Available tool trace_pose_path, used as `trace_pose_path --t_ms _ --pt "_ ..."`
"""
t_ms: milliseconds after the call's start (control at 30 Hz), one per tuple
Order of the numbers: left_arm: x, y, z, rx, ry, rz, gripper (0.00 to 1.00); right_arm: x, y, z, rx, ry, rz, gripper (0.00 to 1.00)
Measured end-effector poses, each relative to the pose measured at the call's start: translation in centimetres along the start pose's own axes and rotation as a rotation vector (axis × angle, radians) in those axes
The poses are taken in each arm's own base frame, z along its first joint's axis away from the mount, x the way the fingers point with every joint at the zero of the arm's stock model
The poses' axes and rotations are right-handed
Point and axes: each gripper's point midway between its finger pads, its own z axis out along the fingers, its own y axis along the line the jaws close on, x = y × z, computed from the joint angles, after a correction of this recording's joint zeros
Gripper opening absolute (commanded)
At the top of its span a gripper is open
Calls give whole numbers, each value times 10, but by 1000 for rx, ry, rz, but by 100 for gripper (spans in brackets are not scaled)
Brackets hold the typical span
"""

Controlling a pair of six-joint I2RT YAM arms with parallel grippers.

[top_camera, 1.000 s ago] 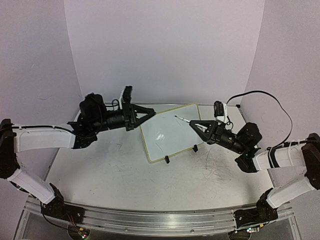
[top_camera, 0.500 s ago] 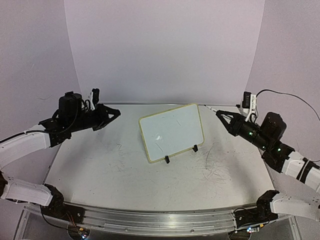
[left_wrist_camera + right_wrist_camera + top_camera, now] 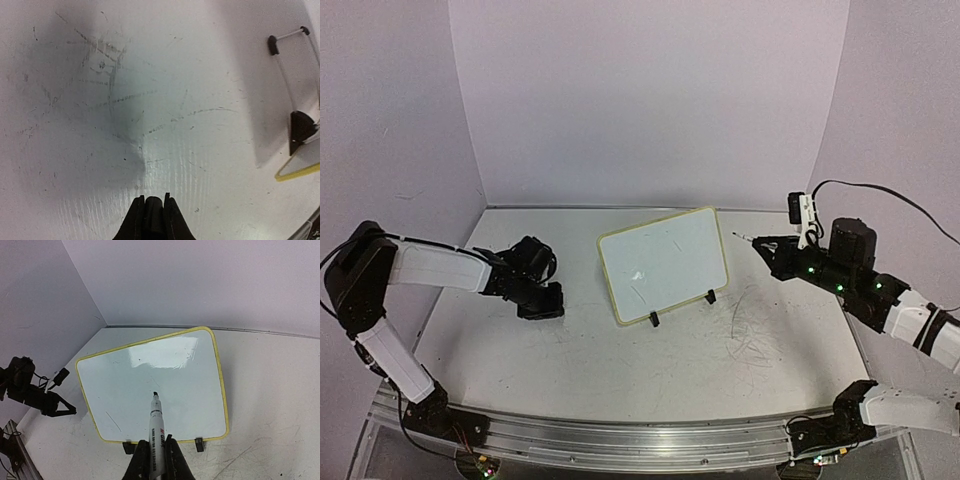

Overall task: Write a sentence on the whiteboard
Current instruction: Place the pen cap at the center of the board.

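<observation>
The whiteboard, white with a pale yellow rim and two black feet, stands tilted at the table's middle. It also shows in the right wrist view. It bears only faint grey marks; no sentence shows on it. My right gripper is shut on a white marker. The marker's black tip points at the board from the right, apart from it. My left gripper is low over the table left of the board, shut on a small black cap. The board's near corner shows in the left wrist view.
The white table carries grey scribble marks, thickest right of the board. A black cable arcs above my right arm. Pale walls close the back and both sides.
Both arms have drawn back from the board. The left one swung left and dropped low to the table. The right one pulled away to the right, the marker still in it.
</observation>
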Motion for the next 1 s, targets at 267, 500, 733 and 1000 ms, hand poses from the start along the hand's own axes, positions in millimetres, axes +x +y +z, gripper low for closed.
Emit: trace_pose_path --t_ms 267,500,733,1000 --pt "9 12 30 -153 7 67 5 -4 2 -6 -4 -15 -10 0" --pt "6 11 34 -209 -29 93 13 -5 3 -7 -7 -18 -11 0" --pt "6 10 37 -225 -27 99 27 -1 1 -6 -2 -9 -10 0" --pt "7 8 36 -219 -18 101 44 -8 -7 -24 46 -96 12 0"
